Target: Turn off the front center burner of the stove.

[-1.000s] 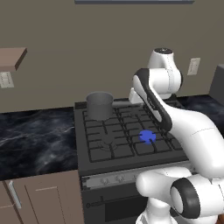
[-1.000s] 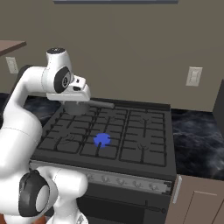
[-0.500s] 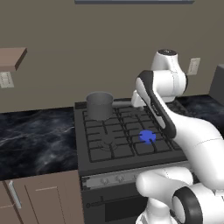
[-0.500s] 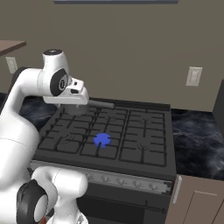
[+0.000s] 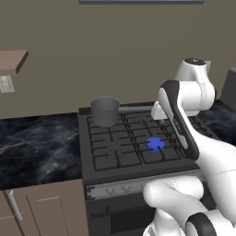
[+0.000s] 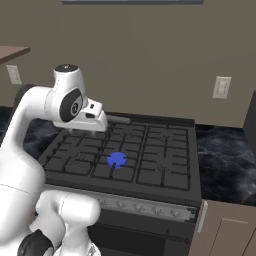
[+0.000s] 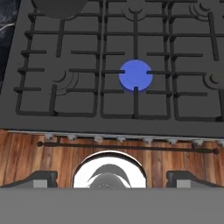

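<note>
The stove stands between dark marble counters, its black grates covering the whole top. The front center burner glows as a bright blue round blob in the middle column of the grates, in the row nearest the front edge; it shows too in the left base view and the right base view. The other burners are dark. A grey pot sits on the back left corner of the stove, its long handle running toward the right along the back edge. A row of small knobs lines the silver strip under the front edge of the grates, with the oven door handle just below it. The gripper hangs high above the stove's front edge, looking straight down; its two dark fingertips stand far apart at the bottom of the hand view, jaws spread wide and holding nothing. Wooden floor shows below the stove front.
</note>
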Controlling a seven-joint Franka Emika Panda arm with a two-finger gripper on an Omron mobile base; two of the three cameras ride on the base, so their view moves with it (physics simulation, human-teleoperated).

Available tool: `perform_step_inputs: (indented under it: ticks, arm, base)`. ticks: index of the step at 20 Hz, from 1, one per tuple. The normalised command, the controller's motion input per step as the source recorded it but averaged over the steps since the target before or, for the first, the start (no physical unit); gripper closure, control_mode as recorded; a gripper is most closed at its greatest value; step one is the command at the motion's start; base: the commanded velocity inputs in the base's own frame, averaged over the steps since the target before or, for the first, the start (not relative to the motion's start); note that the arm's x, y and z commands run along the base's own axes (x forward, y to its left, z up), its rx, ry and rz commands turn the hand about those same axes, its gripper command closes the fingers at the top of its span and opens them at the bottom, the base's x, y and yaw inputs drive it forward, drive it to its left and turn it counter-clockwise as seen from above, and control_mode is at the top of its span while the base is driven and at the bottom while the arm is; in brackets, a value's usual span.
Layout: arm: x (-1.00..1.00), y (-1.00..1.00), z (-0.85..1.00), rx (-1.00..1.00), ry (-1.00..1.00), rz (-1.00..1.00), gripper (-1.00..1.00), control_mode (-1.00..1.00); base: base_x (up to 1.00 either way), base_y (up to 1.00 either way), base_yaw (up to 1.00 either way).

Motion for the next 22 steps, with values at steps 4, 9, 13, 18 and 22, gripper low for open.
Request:
perform_step_inputs:
  ticks: [4, 9, 13, 18, 22]
  arm:
    - [-0.60, -0.40, -0.15, 0.06, 0.00, -0.04, -1.00, -1.00]
    - [-0.30, -0.45, -0.18, 0.06, 0.01, -0.03, -1.00, -1.00]
    - [-0.21, -0.40, -0.22, 0.07, 0.00, -0.02, -1.00, -1.00]
    - [-0.30, -0.13, -0.28, 0.01, 0.00, 0.00, -1.00, -1.00]
    - [-0.19, -0.16, -0.36, 0.00, -0.09, 0.00, -1.00, -1.00]
  base:
    - [0.00, 0.00, 0.00]
    - [0.00, 0.00, 0.00]
    - [0.00, 0.00, 0.00]
    - [0.00, 0.00, 0.00]
    - [0.00, 0.00, 0.00]
